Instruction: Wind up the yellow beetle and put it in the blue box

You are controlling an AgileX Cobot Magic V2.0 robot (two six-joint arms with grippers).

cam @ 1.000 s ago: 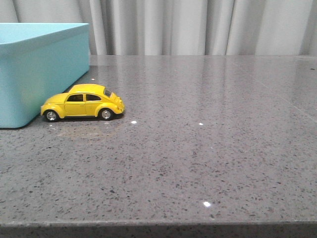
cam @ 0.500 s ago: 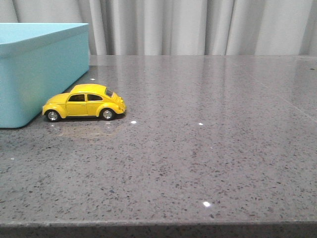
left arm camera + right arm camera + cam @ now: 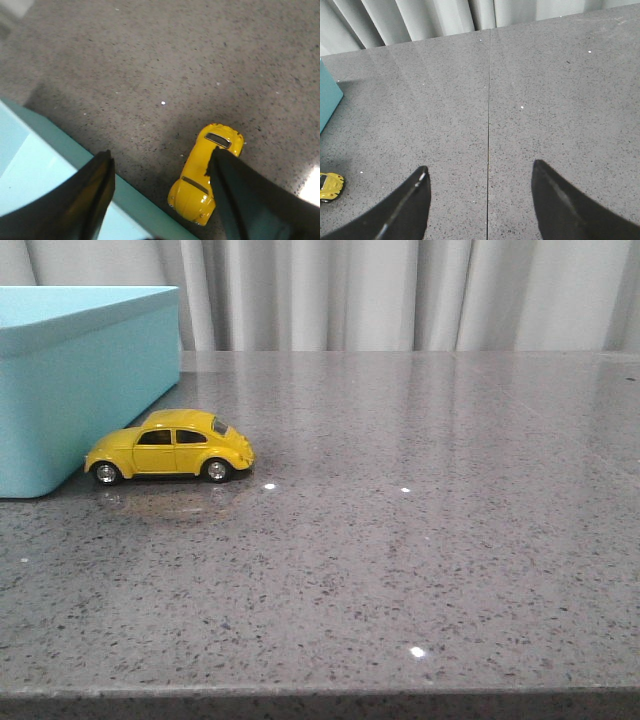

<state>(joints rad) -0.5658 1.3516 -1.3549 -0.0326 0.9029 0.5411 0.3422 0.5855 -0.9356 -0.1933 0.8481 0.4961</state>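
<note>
The yellow beetle (image 3: 169, 447) stands on its wheels on the grey table, right beside the blue box (image 3: 80, 380) at the far left. In the left wrist view the beetle (image 3: 202, 175) lies below, partly behind one finger, with the box's rim (image 3: 145, 200) alongside it. My left gripper (image 3: 161, 155) hangs open above them, holding nothing. My right gripper (image 3: 479, 170) is open over bare table, with the beetle (image 3: 330, 186) far off at the frame's edge. Neither gripper shows in the front view.
The speckled grey table (image 3: 420, 520) stretches from the box to the right, with a seam line (image 3: 489, 115) running across it. Grey curtains (image 3: 400, 290) hang behind. The table's front edge (image 3: 320, 695) runs along the bottom of the front view.
The beetle has hardly moved and still stands right beside the box.
</note>
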